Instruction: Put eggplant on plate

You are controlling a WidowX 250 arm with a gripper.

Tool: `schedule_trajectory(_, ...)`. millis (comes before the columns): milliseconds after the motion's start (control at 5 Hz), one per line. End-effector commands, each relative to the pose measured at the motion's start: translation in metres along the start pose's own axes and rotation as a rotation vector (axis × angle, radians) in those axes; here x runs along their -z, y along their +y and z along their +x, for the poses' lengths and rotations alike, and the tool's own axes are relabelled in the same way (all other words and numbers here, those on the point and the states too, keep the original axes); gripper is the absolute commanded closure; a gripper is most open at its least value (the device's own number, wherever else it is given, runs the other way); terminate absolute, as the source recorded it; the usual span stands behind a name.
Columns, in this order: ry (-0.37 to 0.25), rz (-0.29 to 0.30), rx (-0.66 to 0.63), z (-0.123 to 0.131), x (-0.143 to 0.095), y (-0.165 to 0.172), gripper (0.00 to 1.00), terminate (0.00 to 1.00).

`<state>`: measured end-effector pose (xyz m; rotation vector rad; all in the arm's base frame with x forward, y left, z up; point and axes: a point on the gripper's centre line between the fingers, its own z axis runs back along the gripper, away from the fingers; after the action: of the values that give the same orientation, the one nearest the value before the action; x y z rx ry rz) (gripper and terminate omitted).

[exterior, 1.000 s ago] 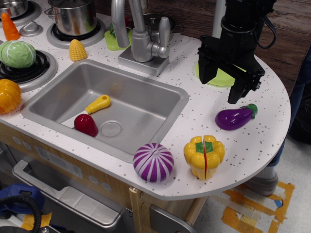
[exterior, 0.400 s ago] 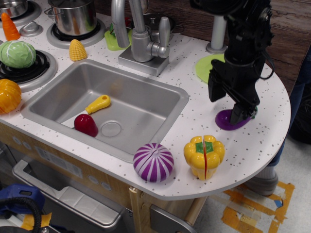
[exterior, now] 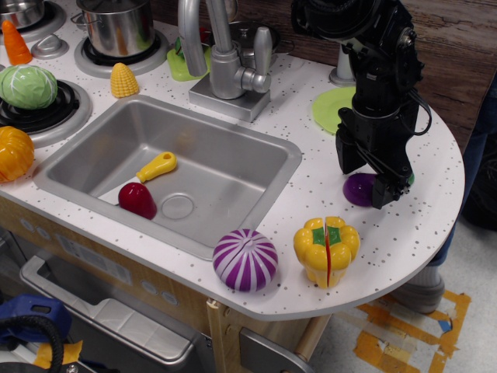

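While the black robot gripper (exterior: 371,180) hangs low over the right end of the white speckled desk (exterior: 311,155), its jaws reach down around the small glossy purple plastic toy eggplant (exterior: 359,189), which lies on the desk surface. Only the eggplant's rounded left end shows; the rest, including most of the green stem cap, is hidden behind the jaws. Whether the jaws have closed on the eggplant or merely straddle it cannot be told from this view.

Just beyond the gripper, toward the far edge of the desk, sits the flat round lime-green plastic plate (exterior: 330,109), partly hidden by the arm. It looks bare where visible, and it lies near the eggplant without touching it.

Judging by this layout, the task is at the grasping step: the eggplant is not yet lifted and not yet on the plate. The next move likely calls for a firm grip on the smooth, plump body, which could slip or roll, then a short lift and a carry toward the far side to set it on the plate.

Other toys lie nearby. A yellow plastic bell pepper (exterior: 326,249) stands just near of the eggplant. A round purple-and-white striped vegetable (exterior: 245,260) sits to its left. A dark red vegetable (exterior: 137,200) rests in the steel sink (exterior: 233,148).
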<state>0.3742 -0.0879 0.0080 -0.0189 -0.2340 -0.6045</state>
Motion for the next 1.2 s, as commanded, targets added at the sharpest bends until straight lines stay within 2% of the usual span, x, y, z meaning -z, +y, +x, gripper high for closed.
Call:
schedule_trajectory(0,-0.054,-0.017,-0.01,0.002,-0.006,0.007,0.0,0.0)
schedule_trajectory(200,-0.067,-0.032,-0.033,0.0,-0.001,0.006,0.0,0.0)
schedule_trajectory(400,-0.074,-0.04,-0.034,-0.001,0.0,0.007,1.0,0.0)
schedule_trajectory(600,-0.075,-0.041,-0.043,0.001,0.001,0.006,1.0,0.0)
schedule_trajectory(800,-0.065,-0.035,-0.037,0.004,-0.017,0.012,1.0,0.0)
schedule_trajectory(1000,-0.047,0.071,-0.037,0.012,-0.04,0.011,1.0,0.0)
